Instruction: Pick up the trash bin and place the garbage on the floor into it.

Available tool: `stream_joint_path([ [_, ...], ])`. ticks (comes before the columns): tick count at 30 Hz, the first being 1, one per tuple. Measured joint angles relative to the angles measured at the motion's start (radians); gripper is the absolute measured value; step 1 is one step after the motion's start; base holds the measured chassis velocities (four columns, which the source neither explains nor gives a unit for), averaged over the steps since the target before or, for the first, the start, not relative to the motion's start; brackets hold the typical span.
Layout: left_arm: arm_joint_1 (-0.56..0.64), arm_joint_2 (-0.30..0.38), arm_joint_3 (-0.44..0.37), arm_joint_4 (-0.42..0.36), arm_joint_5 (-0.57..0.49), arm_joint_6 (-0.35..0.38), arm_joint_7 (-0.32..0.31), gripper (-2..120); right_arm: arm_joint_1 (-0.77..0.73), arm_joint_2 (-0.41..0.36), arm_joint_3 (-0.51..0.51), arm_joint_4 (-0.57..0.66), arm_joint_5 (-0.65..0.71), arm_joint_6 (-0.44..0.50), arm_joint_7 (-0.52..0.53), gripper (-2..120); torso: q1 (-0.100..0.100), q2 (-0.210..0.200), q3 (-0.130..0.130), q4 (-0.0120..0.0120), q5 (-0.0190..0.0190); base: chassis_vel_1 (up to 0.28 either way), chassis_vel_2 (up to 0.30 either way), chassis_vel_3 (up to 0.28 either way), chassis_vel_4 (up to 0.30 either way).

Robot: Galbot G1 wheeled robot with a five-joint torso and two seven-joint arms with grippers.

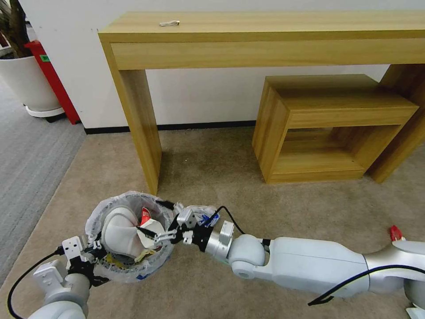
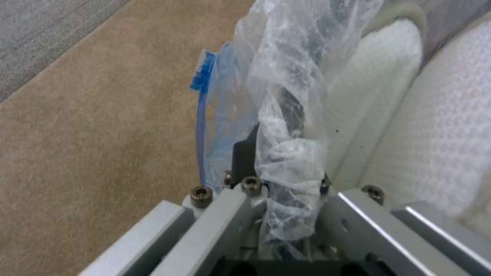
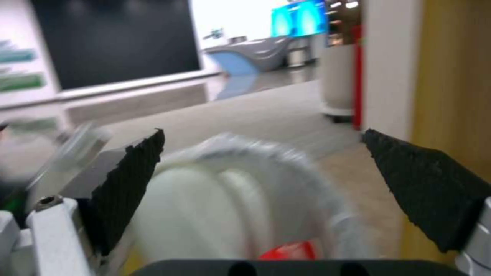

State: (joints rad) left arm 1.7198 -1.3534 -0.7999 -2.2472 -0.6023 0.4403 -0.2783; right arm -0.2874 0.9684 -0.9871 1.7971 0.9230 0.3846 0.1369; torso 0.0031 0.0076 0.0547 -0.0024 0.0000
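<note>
Translucent-lined trash bin (image 1: 128, 235) stuffed with white slippers (image 1: 119, 230), left end effector (image 1: 90, 252) pinching its rim, right end effector (image 1: 166, 230) spread

The trash bin (image 1: 128, 237) sits on the floor (image 1: 212, 177) before the desk's (image 1: 265, 26) left leg, with slippers (image 1: 119, 230) inside it. The left claw (image 1: 86, 254) is at its near-left rim, the right claw (image 1: 166, 232) at its right rim. A stool (image 1: 327, 124) stands under the desk to the right.

No text, label, brand or number can be read anywhere; the green tag (image 1: 44, 58) on the red stand (image 1: 53, 79) by the wall is too small to make out
</note>
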Motion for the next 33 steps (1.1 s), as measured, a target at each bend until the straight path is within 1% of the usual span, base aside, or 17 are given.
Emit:
stream_joint_path([
  [1,0.000,0.001,0.000,0.001,0.000,0.000,0.000,0,-0.013,-0.002,0.026,0.003,0.011,-0.015,0.017,100,0.000,0.000,0.000,0.0000,0.0000,0.000,0.000,0.000,0.000],
  [2,0.000,0.001,0.000,0.001,0.000,0.000,0.000,0,-0.013,-0.002,0.026,0.003,0.011,-0.015,0.017,100,0.000,0.000,0.000,0.0000,0.0000,0.000,0.000,0.000,0.000],
  [3,0.001,0.002,0.000,0.003,0.000,0.000,0.000,0,-0.031,-0.003,0.062,0.004,0.026,-0.035,0.048,100,0.000,0.000,0.000,-0.0001,0.0000,0.000,0.000,0.000,0.000],
  [5,0.000,0.002,0.000,0.006,0.001,0.000,0.000,0,-0.051,-0.006,0.101,-0.002,0.044,-0.066,0.091,100,0.000,0.000,0.000,0.0000,0.0001,0.000,0.000,0.000,0.000],
  [7,0.000,0.002,0.000,0.007,0.001,0.000,0.000,0,-0.058,-0.008,0.116,-0.007,0.053,-0.081,0.110,100,0.000,0.000,0.000,0.0000,0.0000,0.000,0.000,0.000,0.000],
  [10,-0.003,0.002,0.001,0.013,0.001,-0.001,0.001,0,-0.097,-0.017,0.164,-0.044,0.117,-0.131,0.184,100,0.000,0.000,0.000,-0.0001,0.0000,0.000,0.000,0.000,0.000],
  [11,-0.003,0.002,0.001,0.013,0.001,-0.001,0.001,0,-0.097,-0.017,0.164,-0.044,0.117,-0.131,0.184,100,0.000,0.000,0.000,-0.0001,0.0000,0.000,0.000,0.000,0.000],
  [12,-0.005,0.001,0.001,0.015,0.001,-0.001,0.001,0,-0.111,-0.013,0.173,-0.064,0.145,-0.143,0.216,100,0.000,0.000,0.000,-0.0001,0.0000,0.000,0.000,0.000,0.000],
  [13,-0.006,0.000,0.002,0.019,0.002,-0.001,0.002,0,-0.131,0.013,0.186,-0.111,0.235,-0.185,0.299,100,0.000,0.000,0.000,0.0000,0.0000,0.000,0.000,0.000,0.000],
  [14,-0.006,0.000,0.002,0.019,0.002,-0.001,0.002,0,-0.131,0.013,0.186,-0.111,0.235,-0.185,0.299,100,0.000,0.000,0.000,0.0000,0.0000,0.000,0.000,0.000,0.000],
  [17,-0.005,0.000,0.002,0.022,0.002,-0.002,0.002,0,-0.147,0.056,0.196,-0.181,0.322,-0.232,0.365,100,0.000,0.000,0.000,0.0000,0.0000,0.000,0.000,0.000,0.000],
  [19,-0.004,0.000,0.002,0.022,0.002,-0.004,0.002,0,-0.153,0.071,0.200,-0.203,0.341,-0.242,0.375,100,0.000,0.000,0.000,0.0000,0.0000,0.000,0.000,0.000,0.000],
  [22,0.000,0.001,0.000,0.025,0.002,-0.005,0.002,0,-0.178,0.125,0.214,-0.273,0.372,-0.260,0.400,100,0.000,0.000,0.000,0.0000,-0.0001,0.000,0.000,0.000,0.000],
  [23,0.000,0.001,0.000,0.025,0.002,-0.005,0.002,0,-0.178,0.125,0.214,-0.273,0.372,-0.260,0.400,100,0.000,0.000,0.000,0.0000,-0.0001,0.000,0.000,0.000,0.000],
  [26,0.002,0.000,0.000,0.027,0.003,-0.006,0.002,0,-0.202,0.172,0.217,-0.337,0.369,-0.271,0.412,100,0.000,0.000,0.000,0.0001,-0.0002,0.000,0.000,0.000,0.000],
  [27,0.002,0.000,0.000,0.027,0.003,-0.006,0.002,0,-0.202,0.172,0.217,-0.337,0.369,-0.271,0.412,100,0.000,0.000,0.000,0.0001,-0.0002,0.000,0.000,0.000,0.000],
  [33,0.002,0.000,0.000,0.035,0.003,-0.009,0.003,0,-0.216,0.219,0.203,-0.432,0.344,-0.273,0.403,100,0.000,0.000,0.000,-0.0001,-0.0002,0.000,0.000,0.000,0.000],
])
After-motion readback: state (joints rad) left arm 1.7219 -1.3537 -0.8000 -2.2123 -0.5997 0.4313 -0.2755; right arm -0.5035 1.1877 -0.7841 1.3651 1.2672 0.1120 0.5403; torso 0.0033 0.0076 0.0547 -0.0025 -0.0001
